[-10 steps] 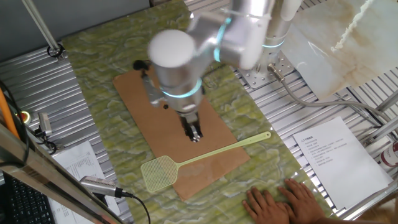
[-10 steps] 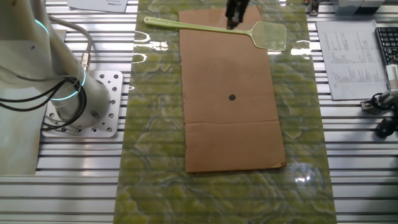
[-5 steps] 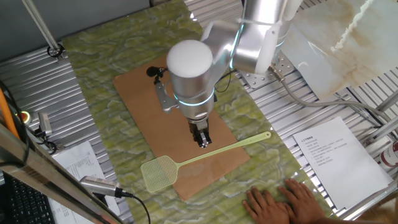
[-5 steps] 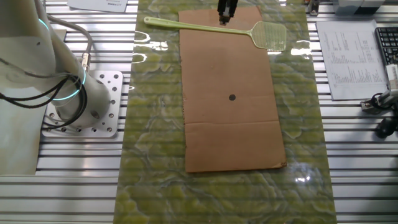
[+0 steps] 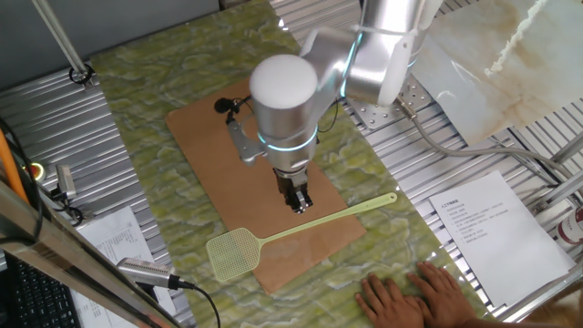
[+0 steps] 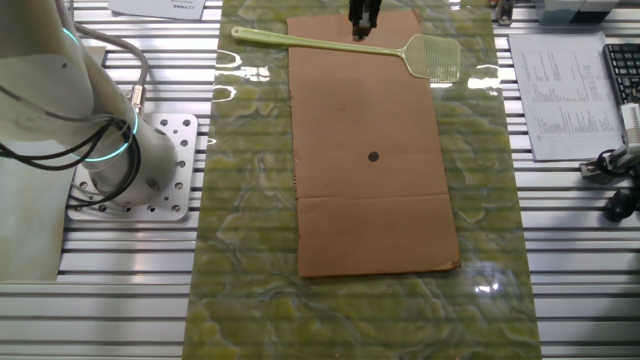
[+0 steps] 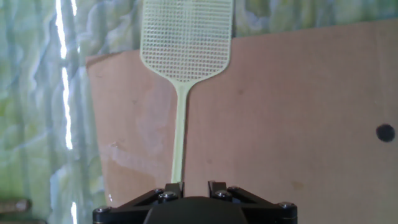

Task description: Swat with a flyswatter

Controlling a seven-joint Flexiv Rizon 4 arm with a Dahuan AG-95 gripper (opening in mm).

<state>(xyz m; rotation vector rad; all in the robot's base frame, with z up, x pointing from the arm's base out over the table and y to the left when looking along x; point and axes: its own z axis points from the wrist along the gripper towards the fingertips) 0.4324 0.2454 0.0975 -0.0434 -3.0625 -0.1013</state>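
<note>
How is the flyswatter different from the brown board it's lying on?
The flyswatter is pale yellow-green; the brown board is plain brown. The flyswatter is thin, with a long handle and a mesh head full of holes; the board is a wide solid sheet with one dark dot. The flyswatter sticks out past both side edges of the board, which rests fully on the green mat. Both lie flat.

hand [image 7: 194, 186] fingertips cut off below; flyswatter [image 7: 185, 62] head cropped above.

Two opposed overheads, perhaps; close hand-cam.
</note>
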